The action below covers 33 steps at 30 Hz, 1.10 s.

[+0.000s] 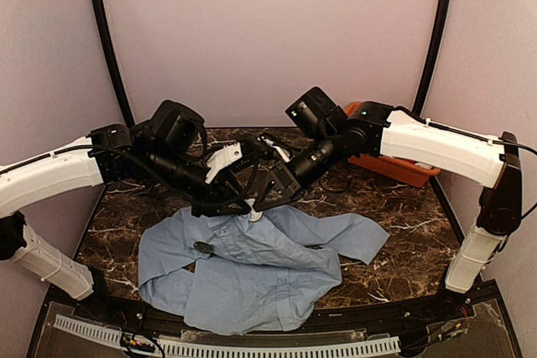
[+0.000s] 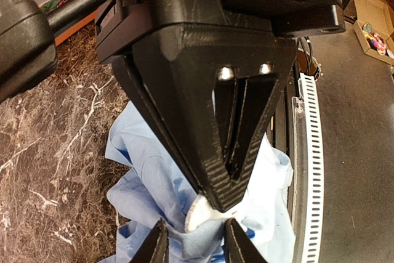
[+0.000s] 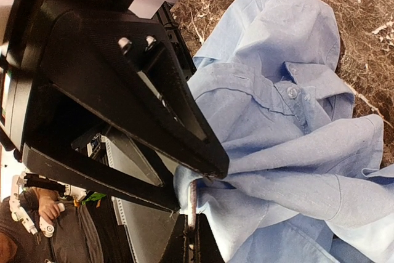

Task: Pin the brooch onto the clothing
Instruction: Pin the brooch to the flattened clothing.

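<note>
The clothing, a light blue shirt [image 1: 252,274], lies crumpled on the marble table, and one fold of it is lifted at its far edge where both grippers meet. My right gripper [image 3: 192,217] is shut on the brooch [image 3: 192,198], a thin disc seen edge-on with a dark rim, pressed against that fold. In the left wrist view the brooch [image 2: 198,214] shows a pale face at the right gripper's tip [image 2: 225,201]. My left gripper [image 2: 195,233] is open, its fingers either side of the shirt [image 2: 148,170] fold and the brooch. From above, the left gripper [image 1: 239,205] and right gripper [image 1: 264,200] nearly touch.
A small dark oval thing [image 1: 204,246] lies on the shirt's left part; what it is I cannot tell. An orange tray [image 1: 394,165] sits at the back right. A white slotted strip [image 1: 252,345] runs along the table's [image 1: 403,232] near edge.
</note>
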### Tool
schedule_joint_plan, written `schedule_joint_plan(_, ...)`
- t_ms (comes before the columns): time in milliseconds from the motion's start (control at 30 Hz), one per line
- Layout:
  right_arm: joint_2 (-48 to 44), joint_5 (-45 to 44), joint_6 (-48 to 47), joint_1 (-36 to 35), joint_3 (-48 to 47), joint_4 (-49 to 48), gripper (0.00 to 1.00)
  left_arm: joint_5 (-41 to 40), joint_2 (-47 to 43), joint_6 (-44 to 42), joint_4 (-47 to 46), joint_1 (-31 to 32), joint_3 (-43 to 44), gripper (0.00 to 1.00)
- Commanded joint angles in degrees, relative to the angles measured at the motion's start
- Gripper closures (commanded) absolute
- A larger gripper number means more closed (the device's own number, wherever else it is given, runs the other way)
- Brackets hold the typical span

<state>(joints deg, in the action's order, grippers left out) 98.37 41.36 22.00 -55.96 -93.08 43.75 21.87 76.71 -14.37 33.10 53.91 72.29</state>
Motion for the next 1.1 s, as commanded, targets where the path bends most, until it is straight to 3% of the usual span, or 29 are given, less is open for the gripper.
schedule_joint_plan(0,-0.19,3.04,1.60,-0.26,-1.19,-4.43,1.00,-0.56,0.84,0.59,0.50,0.29,1.14,0.69)
schedule_joint_plan(533,-0.10,3.17,2.76,-0.66,-2.14,-4.57,1.00,-4.84,2.26,0.94,1.41,0.91,1.47,0.79)
schedule_joint_plan(767,1.26,-1.55,-0.35,-1.31,-4.29,0.57,1.00,-7.48,3.80,-0.02,4.00,1.78,2.99,0.80)
schedule_joint_plan(1067,1.22,-0.93,-0.02,-1.60,-5.22,0.23,1.00,-8.39,4.87,-0.18,4.36,3.15,3.62,0.80)
